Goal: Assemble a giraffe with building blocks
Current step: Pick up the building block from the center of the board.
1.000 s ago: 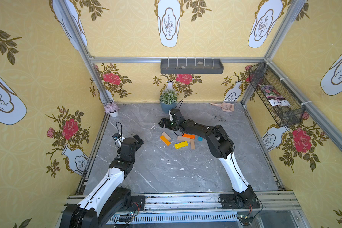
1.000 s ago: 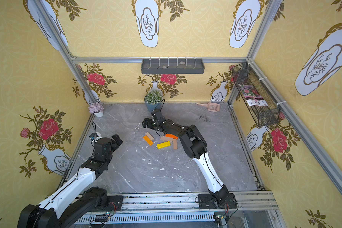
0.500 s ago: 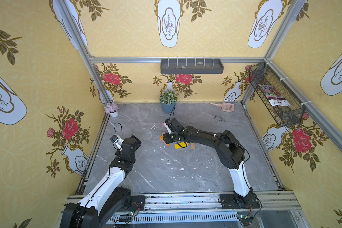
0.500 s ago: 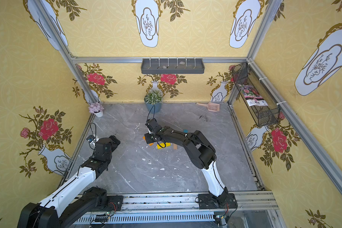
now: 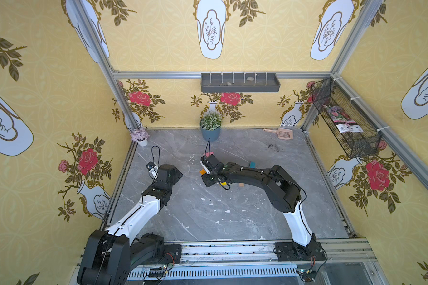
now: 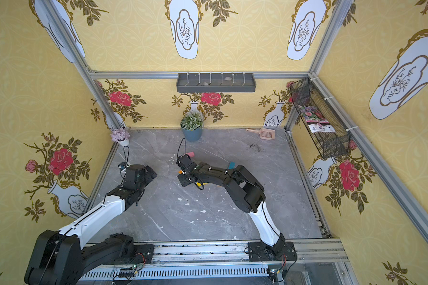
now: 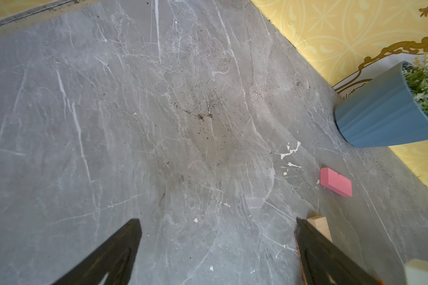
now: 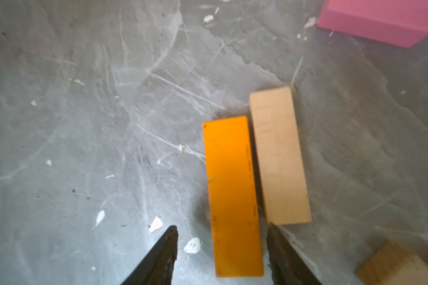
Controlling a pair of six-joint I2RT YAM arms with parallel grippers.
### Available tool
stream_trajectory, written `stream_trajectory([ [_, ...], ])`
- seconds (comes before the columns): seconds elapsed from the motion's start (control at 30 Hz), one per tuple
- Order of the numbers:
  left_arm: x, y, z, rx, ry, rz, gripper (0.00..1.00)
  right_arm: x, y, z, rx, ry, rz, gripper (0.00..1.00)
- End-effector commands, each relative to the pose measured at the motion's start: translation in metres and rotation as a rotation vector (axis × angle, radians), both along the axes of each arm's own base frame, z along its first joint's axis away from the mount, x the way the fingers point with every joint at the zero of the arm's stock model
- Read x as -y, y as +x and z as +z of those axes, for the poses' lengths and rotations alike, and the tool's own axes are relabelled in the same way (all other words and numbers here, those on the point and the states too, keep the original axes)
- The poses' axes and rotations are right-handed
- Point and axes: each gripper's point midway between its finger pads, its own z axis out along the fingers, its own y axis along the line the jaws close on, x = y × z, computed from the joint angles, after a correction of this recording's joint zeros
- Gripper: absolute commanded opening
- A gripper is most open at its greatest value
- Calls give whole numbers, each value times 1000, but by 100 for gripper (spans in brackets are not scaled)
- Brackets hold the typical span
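The building blocks lie loose on the grey floor, and no giraffe is in view. An orange block (image 8: 232, 195) lies flat with a tan block (image 8: 279, 158) right beside it. My right gripper (image 8: 221, 232) hangs over the orange block's near end, open, with floor showing between one finger and the block. In both top views the right gripper (image 5: 206, 174) covers most of that pair. A pink block (image 5: 209, 154) lies just behind it, and a blue block (image 5: 252, 164) lies beyond the forearm. My left gripper (image 7: 217, 220) is open over bare floor to the left (image 5: 176, 172).
A blue potted plant (image 5: 210, 128) stands at the back wall, with a small white flower pot (image 5: 140, 137) in the back left corner. A peach scoop (image 5: 281, 133) lies at the back right. A wire basket (image 5: 346, 123) hangs on the right wall.
My right arm swung from near the potted plant to the left and forward, down over the orange block, and its jaws narrowed. The left arm shifted only slightly.
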Motion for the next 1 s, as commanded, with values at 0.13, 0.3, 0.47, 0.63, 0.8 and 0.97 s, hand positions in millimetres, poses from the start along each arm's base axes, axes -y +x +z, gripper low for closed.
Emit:
stream_trajectory([
  [0.13,-1,-4,0,-2,13,-9,99,1,1,1,27,-39,2,59],
  [0.3,-1,-4,0,1,10,-10,99,-2,4,-5,39,-58,2,59],
  [0.47,-2,-3,-1,-8,18,-8,99,-4,2,-17,108,-149,1,48],
  [0.63,-1,-3,1,-4,15,-12,99,3,-7,-18,133,-178,-8,25],
  [0.8,-3,-4,1,6,17,-3,99,16,-9,5,160,-155,-59,12],
  [0.97,0,-2,2,1,16,-15,100,32,8,33,163,-89,-144,11],
])
